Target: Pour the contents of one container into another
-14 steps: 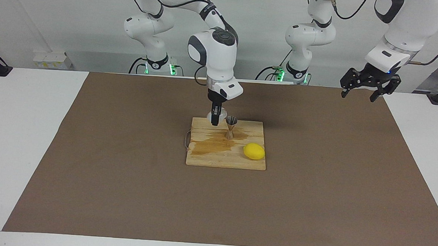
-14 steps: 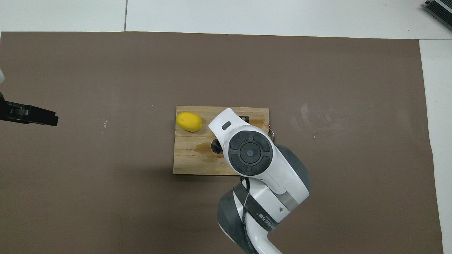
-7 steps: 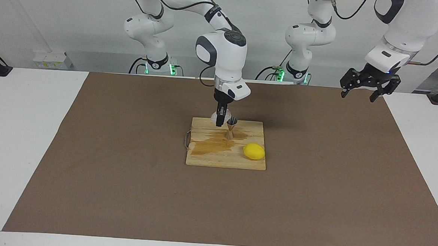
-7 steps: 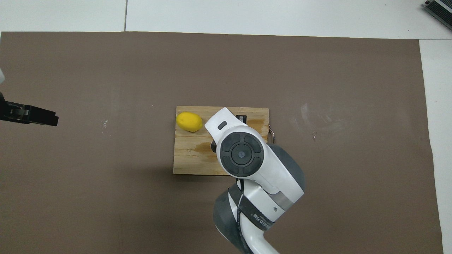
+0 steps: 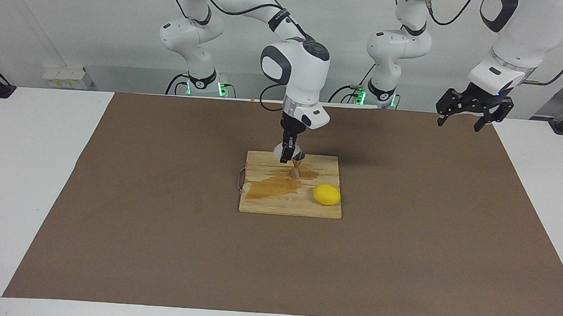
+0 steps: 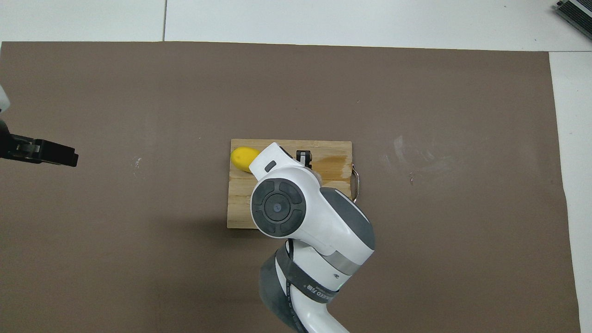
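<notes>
over jigger (image 5: 296, 168) | right gripper (image 5: 287, 154) pinching tilted glass cup (image 5: 280, 151) | left gripper (image 5: 462, 115) spread

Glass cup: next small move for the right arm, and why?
Probably hold position and tip a little further. The right gripper grips the glass cup tilted over the jigger, which stands on the cutting board. A wet stain on the board suggests spilling, so a slow tilt seems wise. The left gripper waits, jaws open, over the left arm's end of the table.
</notes>
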Tool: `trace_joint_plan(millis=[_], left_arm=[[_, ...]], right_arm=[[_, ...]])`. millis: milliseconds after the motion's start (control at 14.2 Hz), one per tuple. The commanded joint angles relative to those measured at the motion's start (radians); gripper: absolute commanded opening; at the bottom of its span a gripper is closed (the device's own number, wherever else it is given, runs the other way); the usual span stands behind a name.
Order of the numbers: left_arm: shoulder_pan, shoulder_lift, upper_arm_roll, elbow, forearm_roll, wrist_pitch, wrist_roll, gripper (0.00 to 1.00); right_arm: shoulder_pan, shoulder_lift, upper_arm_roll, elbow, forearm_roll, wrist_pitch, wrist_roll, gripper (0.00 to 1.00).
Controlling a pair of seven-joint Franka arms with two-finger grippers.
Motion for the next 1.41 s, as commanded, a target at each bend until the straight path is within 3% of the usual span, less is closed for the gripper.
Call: trace_joint_plan(millis=[0, 1340], left_arm=[[-0.008, -0.009, 0.004, -0.013, 0.006, -0.004, -0.006, 1.00], [-0.008, -0.006, 0.003, -0.013, -0.005, -0.001, -0.016, 1.00]], right_arm=[[0.015, 0.017, 0.002, 0.031, -0.056, -0.039, 0.024, 0.38], [0.067, 0.007, 0.002, 0.020, -0.212, -0.079, 0.026, 0.38]])
